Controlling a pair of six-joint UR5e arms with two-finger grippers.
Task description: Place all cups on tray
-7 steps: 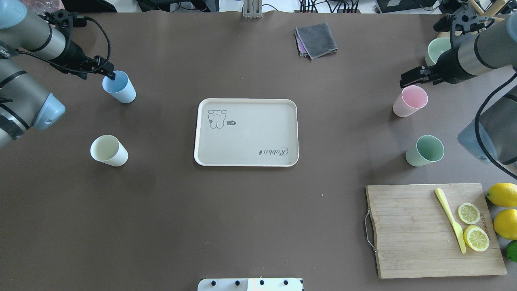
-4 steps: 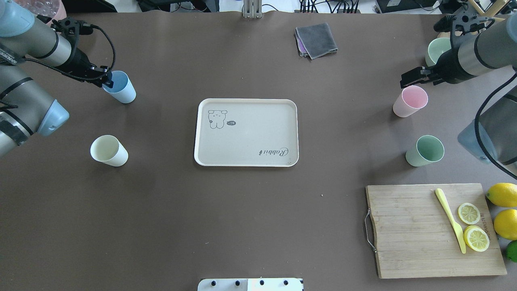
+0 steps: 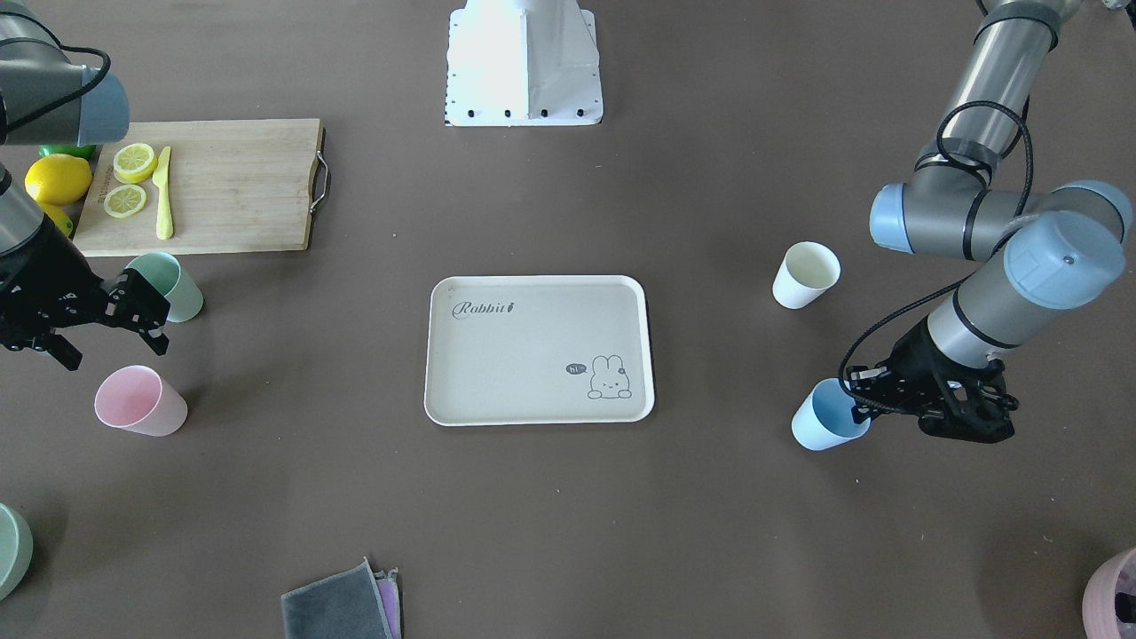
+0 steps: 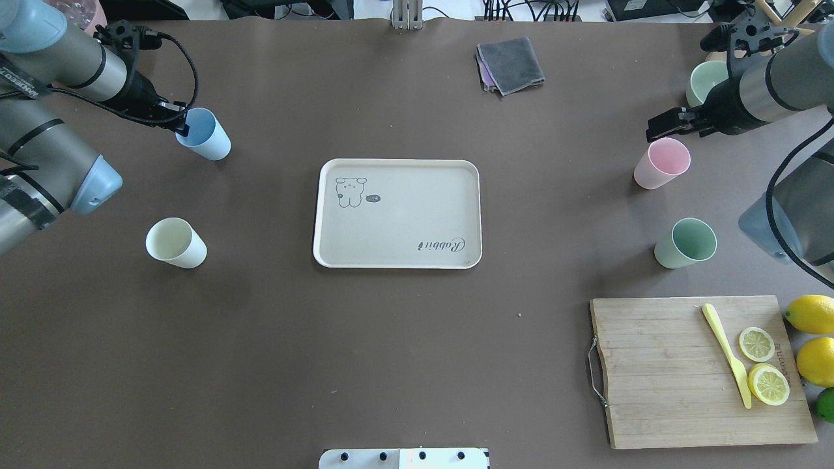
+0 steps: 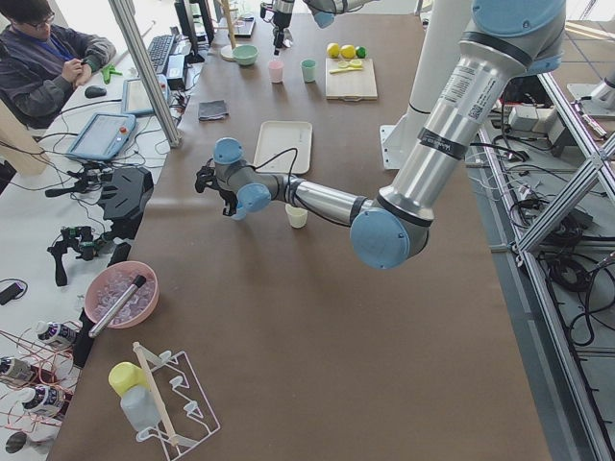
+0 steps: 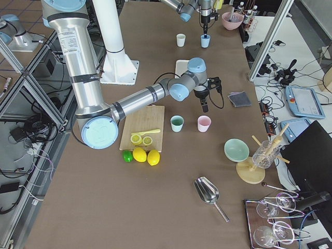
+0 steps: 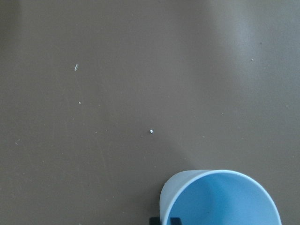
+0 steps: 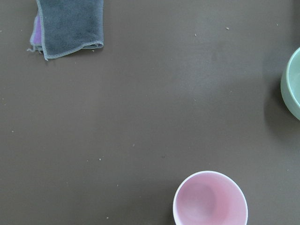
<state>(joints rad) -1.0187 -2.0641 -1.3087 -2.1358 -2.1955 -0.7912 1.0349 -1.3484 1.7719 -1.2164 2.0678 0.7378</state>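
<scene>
Left claw (image 4: 183, 125) is pinching the rim of the blue cup (image 4: 210, 141). I'm hovering the right claw (image 3: 114, 342), spread, near the pink cup (image 3: 142, 401).

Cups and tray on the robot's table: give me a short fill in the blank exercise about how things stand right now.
1. The left gripper is shut on the ___ of the blue cup.
2. The number of cups on the tray is ___.
3. The right gripper hovers open near the pink cup, which stands ___ on the table.
4. The cream cup stands on the robot's ___ side of the tray.
Missing words: rim, zero, upright, left.
</scene>
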